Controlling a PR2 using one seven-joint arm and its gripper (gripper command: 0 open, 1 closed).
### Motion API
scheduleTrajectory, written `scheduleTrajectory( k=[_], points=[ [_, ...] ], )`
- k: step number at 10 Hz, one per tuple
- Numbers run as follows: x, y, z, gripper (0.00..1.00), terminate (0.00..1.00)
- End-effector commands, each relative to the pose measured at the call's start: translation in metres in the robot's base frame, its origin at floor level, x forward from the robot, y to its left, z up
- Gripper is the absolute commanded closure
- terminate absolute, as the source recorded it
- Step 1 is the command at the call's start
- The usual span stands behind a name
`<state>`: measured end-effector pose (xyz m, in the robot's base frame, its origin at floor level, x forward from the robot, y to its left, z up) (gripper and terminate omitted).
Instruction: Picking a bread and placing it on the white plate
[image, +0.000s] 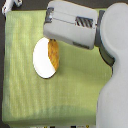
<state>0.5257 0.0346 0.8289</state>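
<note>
The white plate (42, 61) lies flat on the green cloth, left of the middle in the exterior view. The bread (53, 55), a long orange-yellow loaf, lies lengthwise along the plate's right side, its right edge over the rim. Its upper end disappears under my arm. The grey-white end of my arm (62, 22) hangs over the top of the plate and the loaf. The gripper's fingers are hidden beneath it, so I cannot tell whether they are open, shut or touching the bread.
A yellow-green cloth (25, 95) covers the table. The robot's large grey body (114, 85) fills the exterior view's right side. A small white object (13, 3) shows at the top left corner.
</note>
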Motion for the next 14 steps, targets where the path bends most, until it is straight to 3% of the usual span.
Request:
scheduleTrajectory(
  k=[1,10,11,14],
  points=[
    [-0.013,0.043,-0.017,1.00,0.00],
    [-0.016,0.065,-0.028,1.00,0.00],
    [-0.017,0.066,-0.029,0.00,0.00],
    [-0.020,0.067,-0.027,0.00,0.00]
  ],
)
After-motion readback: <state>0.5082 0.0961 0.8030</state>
